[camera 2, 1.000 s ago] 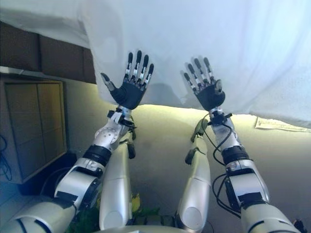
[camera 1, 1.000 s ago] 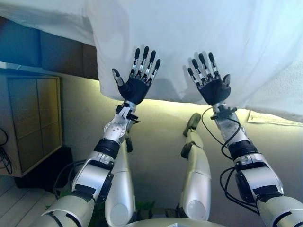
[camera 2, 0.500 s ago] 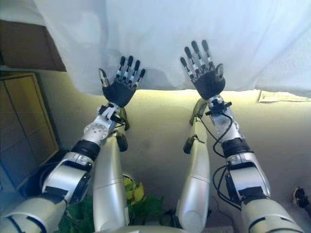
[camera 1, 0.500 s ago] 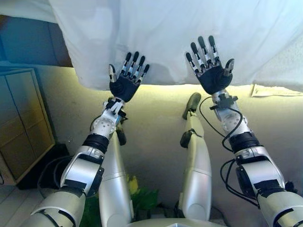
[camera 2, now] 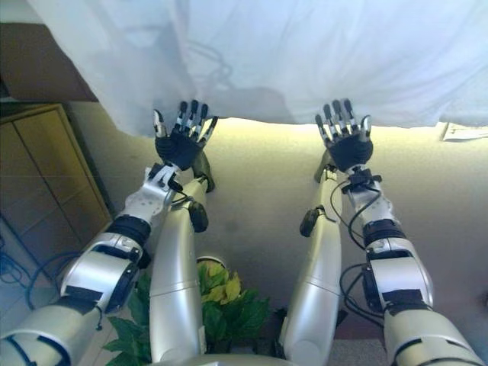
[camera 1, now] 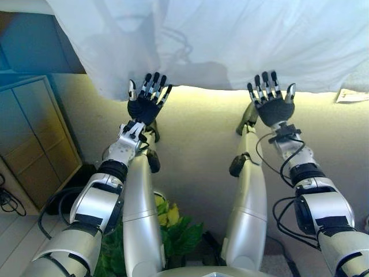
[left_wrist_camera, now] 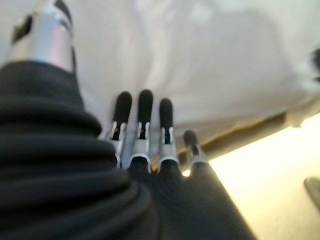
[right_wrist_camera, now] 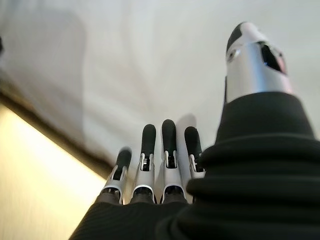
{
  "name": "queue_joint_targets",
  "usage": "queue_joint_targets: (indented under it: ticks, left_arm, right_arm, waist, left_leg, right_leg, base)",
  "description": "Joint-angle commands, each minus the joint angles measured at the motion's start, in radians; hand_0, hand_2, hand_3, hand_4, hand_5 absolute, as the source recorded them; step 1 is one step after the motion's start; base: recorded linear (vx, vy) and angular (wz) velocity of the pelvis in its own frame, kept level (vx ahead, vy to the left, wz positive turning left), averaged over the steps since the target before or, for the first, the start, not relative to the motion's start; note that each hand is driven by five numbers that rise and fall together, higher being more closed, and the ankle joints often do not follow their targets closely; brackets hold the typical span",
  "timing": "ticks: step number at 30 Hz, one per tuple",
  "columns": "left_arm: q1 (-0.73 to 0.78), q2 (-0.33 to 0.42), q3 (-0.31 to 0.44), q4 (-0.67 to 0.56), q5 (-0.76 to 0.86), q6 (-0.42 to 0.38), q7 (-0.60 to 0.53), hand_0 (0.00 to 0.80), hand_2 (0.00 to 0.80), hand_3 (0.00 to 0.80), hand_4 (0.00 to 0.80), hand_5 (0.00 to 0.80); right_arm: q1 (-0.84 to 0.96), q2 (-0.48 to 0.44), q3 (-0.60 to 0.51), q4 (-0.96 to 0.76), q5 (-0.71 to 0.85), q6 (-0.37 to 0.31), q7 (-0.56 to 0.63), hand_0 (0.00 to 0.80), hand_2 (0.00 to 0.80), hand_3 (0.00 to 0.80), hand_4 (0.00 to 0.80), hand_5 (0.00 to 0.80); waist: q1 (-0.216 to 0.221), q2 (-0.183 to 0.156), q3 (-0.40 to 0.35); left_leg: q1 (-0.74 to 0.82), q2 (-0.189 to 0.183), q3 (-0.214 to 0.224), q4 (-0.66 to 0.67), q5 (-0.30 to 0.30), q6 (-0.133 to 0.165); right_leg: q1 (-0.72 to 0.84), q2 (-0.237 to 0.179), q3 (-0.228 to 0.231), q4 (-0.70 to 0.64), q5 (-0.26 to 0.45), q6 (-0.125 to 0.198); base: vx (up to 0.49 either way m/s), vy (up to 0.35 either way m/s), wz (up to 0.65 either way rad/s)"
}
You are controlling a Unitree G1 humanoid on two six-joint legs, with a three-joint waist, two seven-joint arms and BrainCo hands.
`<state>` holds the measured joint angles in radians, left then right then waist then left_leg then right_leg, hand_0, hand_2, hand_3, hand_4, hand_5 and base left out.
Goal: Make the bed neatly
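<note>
The white sheet (camera 1: 230,34) is hanging just beyond both hands' fingertips. The left hand (camera 1: 145,105) and right hand (camera 1: 272,105) are reaching toward its lower edge, fingers straight and spread, holding nothing. A wooden cabinet (camera 1: 29,144) is standing outboard of the left hand.

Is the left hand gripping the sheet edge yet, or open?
Open. The left hand has straight, spread fingers at the white sheet's hanging edge, with no cloth pinched. The right hand is open too.

one white sheet (camera 1: 242,40), two hands, one cabinet (camera 1: 29,144)
</note>
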<state>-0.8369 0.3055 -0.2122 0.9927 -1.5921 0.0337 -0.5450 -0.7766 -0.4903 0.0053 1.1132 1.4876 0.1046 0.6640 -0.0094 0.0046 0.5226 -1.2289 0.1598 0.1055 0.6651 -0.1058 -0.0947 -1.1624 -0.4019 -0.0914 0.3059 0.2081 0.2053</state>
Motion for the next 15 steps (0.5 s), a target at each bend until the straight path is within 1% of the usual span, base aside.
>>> queue_joint_targets:
  ticks: [1, 4, 5, 8, 9, 10, 11, 15]
  left_arm:
    - [0.06, 0.007, 0.099, 0.052, 0.002, -0.057, 0.112, 0.0, 0.0, 0.0, 0.0, 0.0]
    - [0.124, 0.003, 0.11, 0.059, 0.024, -0.069, 0.124, 0.0, 0.0, 0.0, 0.0, 0.0]
    - [0.141, 0.0, 0.11, 0.059, 0.029, -0.071, 0.127, 0.0, 0.0, 0.0, 0.0, 0.0]
    - [0.243, -0.008, 0.128, 0.049, 0.034, -0.091, 0.111, 0.0, 0.0, 0.0, 0.0, 0.0]
    - [0.279, -0.008, 0.148, 0.042, 0.03, -0.093, 0.098, 0.0, 0.0, 0.0, 0.0, 0.0]
    - [0.292, -0.009, 0.151, 0.042, 0.027, -0.096, 0.095, 0.0, 0.0, 0.0, 0.0, 0.0]
    - [0.316, -0.007, 0.169, 0.036, 0.026, -0.094, 0.084, 0.0, 0.0, 0.0, 0.0, 0.0]
    - [0.401, 0.009, 0.215, 0.051, 0.072, -0.071, 0.07, 0.0, 0.0, 0.0, 0.0, 0.0]
  right_arm:
    - [0.148, -0.107, -0.067, 0.027, 0.063, 0.038, -0.05, 0.0, 0.0, 0.0, 0.0, 0.0]
    - [0.23, -0.118, -0.096, 0.058, 0.113, 0.04, -0.068, 0.0, 0.0, 0.0, 0.0, 0.0]
    - [0.251, -0.115, -0.097, 0.061, 0.122, 0.036, -0.068, 0.0, 0.0, 0.0, 0.0, 0.0]
    - [0.357, -0.104, -0.121, 0.056, 0.16, 0.02, -0.053, 0.0, 0.0, 0.0, 0.0, 0.0]
    - [0.391, -0.103, -0.137, 0.051, 0.159, 0.019, -0.048, 0.0, 0.0, 0.0, 0.0, 0.0]
    - [0.405, -0.102, -0.139, 0.052, 0.158, 0.018, -0.049, 0.0, 0.0, 0.0, 0.0, 0.0]
    - [0.431, -0.106, -0.153, 0.058, 0.155, 0.021, -0.041, 0.0, 0.0, 0.0, 0.0, 0.0]
    - [0.517, -0.121, -0.199, 0.088, 0.145, 0.039, -0.007, 0.0, 0.0, 0.0, 0.0, 0.0]
  waist:
    - [-0.034, 0.083, -0.003]
    - [-0.04, 0.092, -0.003]
    - [-0.04, 0.093, -0.003]
    - [-0.041, 0.097, -0.003]
    - [-0.043, 0.099, -0.003]
    - [-0.043, 0.1, -0.003]
    - [-0.044, 0.102, -0.003]
    - [-0.045, 0.103, -0.003]
  left_leg:
    - [-0.025, 0.042, -0.058, -0.073, 0.147, -0.075]
    - [-0.007, 0.043, -0.046, -0.072, 0.147, -0.072]
    - [0.014, 0.042, -0.05, -0.069, 0.131, -0.076]
    - [0.063, 0.037, -0.043, -0.086, 0.128, -0.076]
    - [0.071, 0.035, -0.032, -0.104, 0.151, -0.071]
    - [0.092, 0.034, -0.037, -0.104, 0.138, -0.076]
    - [0.105, 0.033, -0.026, -0.127, 0.163, -0.071]
    - [0.221, 0.037, -0.012, -0.193, 0.179, -0.078]
  right_leg:
    - [-0.051, -0.055, 0.069, 0.145, -0.011, 0.043]
    - [-0.045, -0.053, 0.082, 0.151, -0.016, 0.041]
    - [-0.027, -0.051, 0.09, 0.156, -0.031, 0.048]
    - [0.014, -0.052, 0.091, 0.141, -0.037, 0.049]
    - [0.02, -0.055, 0.083, 0.123, -0.018, 0.041]
    - [0.039, -0.054, 0.089, 0.126, -0.032, 0.048]
    - [0.048, -0.062, 0.08, 0.104, -0.012, 0.041]
    - [0.152, -0.074, 0.055, 0.054, -0.006, 0.046]
  base:
    - [0.004, 0.082, 0.08]
    - [0.032, 0.081, 0.05]
    - [0.081, 0.042, -0.01]
    - [0.029, 0.021, -0.02]
    - [0.0, 0.0, 0.0]
    - [-0.041, 0.025, 0.0]
    - [0.0, 0.0, 0.0]
    - [0.01, -0.009, 0.02]
